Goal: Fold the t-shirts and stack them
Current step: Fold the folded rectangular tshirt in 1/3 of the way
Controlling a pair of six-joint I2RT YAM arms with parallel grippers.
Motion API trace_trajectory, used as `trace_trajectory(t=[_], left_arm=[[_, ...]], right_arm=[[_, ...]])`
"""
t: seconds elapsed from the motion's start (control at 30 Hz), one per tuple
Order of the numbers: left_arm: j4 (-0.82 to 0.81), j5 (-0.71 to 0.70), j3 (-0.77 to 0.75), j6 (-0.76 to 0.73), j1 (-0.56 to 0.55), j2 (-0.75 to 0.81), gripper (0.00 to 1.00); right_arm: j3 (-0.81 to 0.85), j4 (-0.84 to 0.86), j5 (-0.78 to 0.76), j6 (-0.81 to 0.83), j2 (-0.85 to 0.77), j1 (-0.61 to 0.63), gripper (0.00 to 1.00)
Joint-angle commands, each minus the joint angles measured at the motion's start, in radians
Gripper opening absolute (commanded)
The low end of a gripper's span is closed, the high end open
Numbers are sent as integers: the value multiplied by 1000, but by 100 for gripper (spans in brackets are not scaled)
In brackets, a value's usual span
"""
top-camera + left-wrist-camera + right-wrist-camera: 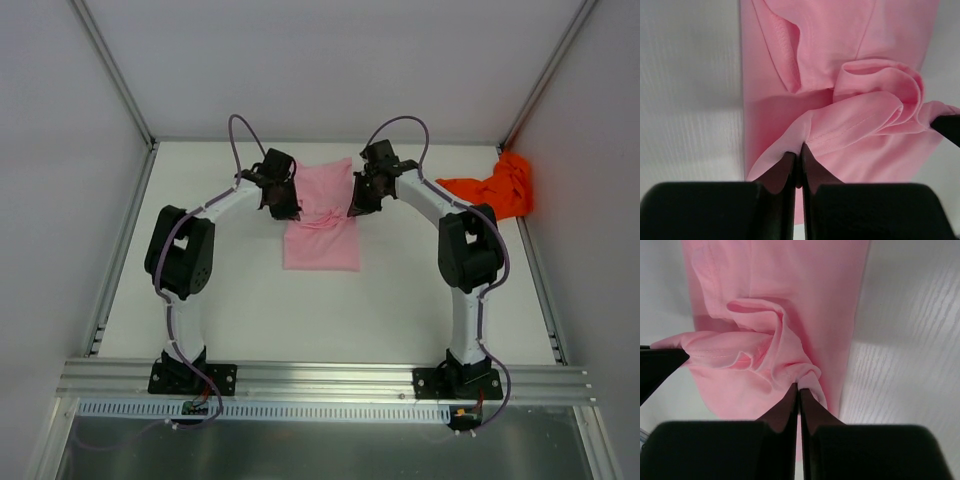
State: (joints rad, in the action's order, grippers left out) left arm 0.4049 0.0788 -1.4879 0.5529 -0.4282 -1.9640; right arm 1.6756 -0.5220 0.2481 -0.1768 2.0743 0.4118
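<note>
The pale pink t-shirt [322, 218] lies as a long narrow strip in the middle of the table, partly folded. My left gripper [287, 210] is shut on its left edge, pinching a lifted fold [805, 136]. At the opposite edge my right gripper [356, 208] is shut on a bunched fold [807, 375]. Between the two grips the cloth sags in loose rolls [875, 95] above the flat part of the shirt [790, 275]. The orange-red t-shirt [497, 187] lies crumpled at the back right of the table, apart from both grippers.
White walls with metal posts close in the table [250, 310] on the left, back and right. A metal rail [320, 378] carrying both arm bases runs along the near edge. The left gripper's dark fingertip [660, 365] shows at the right wrist view's left edge.
</note>
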Motion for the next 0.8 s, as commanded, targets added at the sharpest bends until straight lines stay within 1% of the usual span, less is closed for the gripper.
trace_trajectory(t=[0.0, 0.03, 0.1, 0.13, 0.17, 0.2, 0.23, 0.27, 0.3, 0.33, 0.37, 0.4, 0.43, 0.53, 0.6, 0.63, 0.67, 0.7, 0.73, 0.77], left_arm=[[0, 53, -60, -21, 26, -44, 0], [5, 55, -66, -22, 29, -50, 1], [8, 55, -69, -25, 32, -55, 4], [-1, 56, -71, -30, 37, -52, 9], [-8, 56, -72, -33, 40, -49, 16], [-12, 61, -87, -44, 42, -50, 30], [-12, 71, -101, -50, 46, -53, 35], [-6, 76, -118, -56, 52, -56, 41], [1, 78, -153, -73, 55, -59, 55], [6, 81, -173, -80, 58, -58, 64], [12, 81, -192, -102, 62, -56, 76], [31, 79, -233, -110, 63, -53, 83], [37, 78, -250, -119, 65, -47, 87], [54, 79, -272, -140, 66, -3, 94], [60, 87, -246, -148, 66, 48, 95], [55, 93, -224, -148, 66, 68, 95], [48, 110, -169, -148, 66, 112, 96], [43, 117, -135, -146, 66, 137, 96], [20, 127, -92, -145, 66, 160, 96], [5, 140, -4, -134, 66, 210, 96]], right_arm=[[61, -35, 20, 20, 27, -5, 1], [67, -38, 20, 20, 38, -8, 8], [93, -45, 19, 31, 46, -11, 12], [105, -47, 17, 49, 49, -11, 20], [122, -58, 14, 60, 56, -11, 25], [163, -65, 11, 68, 59, -11, 30], [186, -72, 11, 88, 63, -11, 39], [211, -90, 7, 98, 66, -11, 42], [264, -101, -15, 108, 66, -11, 48], [294, -110, -24, 135, 64, -11, 51], [323, -131, -39, 152, 61, -11, 54], [354, -147, -49, 164, 61, -11, 58], [407, -165, -56, 169, 58, -11, 59], [421, -171, -50, 200, 20, -11, 61], [391, -171, -47, 203, -29, -11, 64], [334, -164, -46, 203, -49, -13, 65], [294, -155, -35, 203, -100, -11, 68], [247, -142, -23, 204, -129, -11, 69], [192, -92, -6, 204, -158, -11, 69], [67, -64, 20, 201, -193, -8, 69]])
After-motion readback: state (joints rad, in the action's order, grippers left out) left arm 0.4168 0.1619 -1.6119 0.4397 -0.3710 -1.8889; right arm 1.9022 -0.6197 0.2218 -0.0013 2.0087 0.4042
